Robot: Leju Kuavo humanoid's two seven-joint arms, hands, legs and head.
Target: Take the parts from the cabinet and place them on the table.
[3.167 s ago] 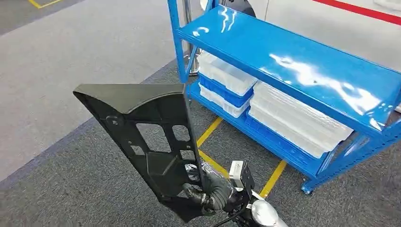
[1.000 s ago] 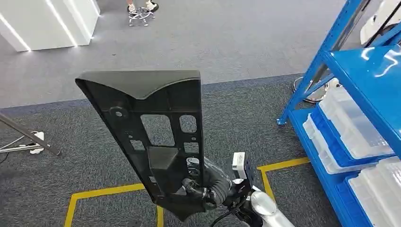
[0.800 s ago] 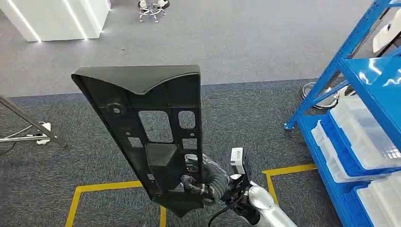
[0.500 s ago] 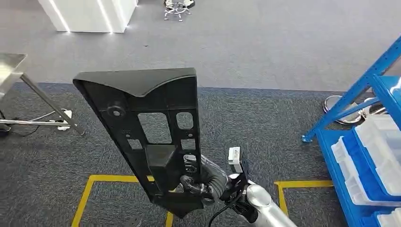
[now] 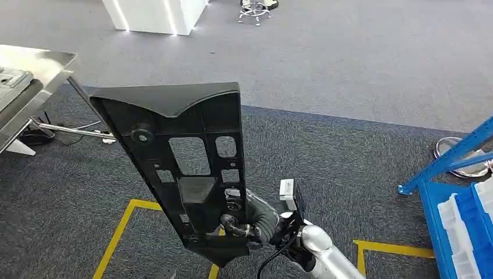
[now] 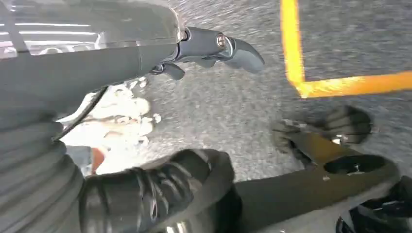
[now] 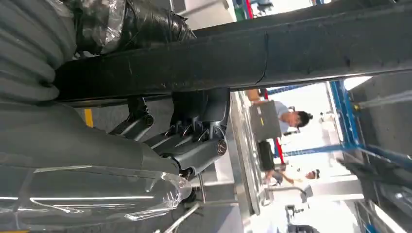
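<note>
Your right hand (image 5: 247, 224) grips the black part (image 5: 180, 157) upright at its lower end, fingers wrapped tight. The tabletop (image 5: 35, 64) sits at 10 o'clock. Your left hand's (image 6: 145, 194) fingers: open.

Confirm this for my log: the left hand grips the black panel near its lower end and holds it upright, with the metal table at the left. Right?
Not quite: the head view shows the right hand, not the left, gripping the black panel near its lower end. The rest stands: the panel is held upright, and the metal table is at the left.
</note>
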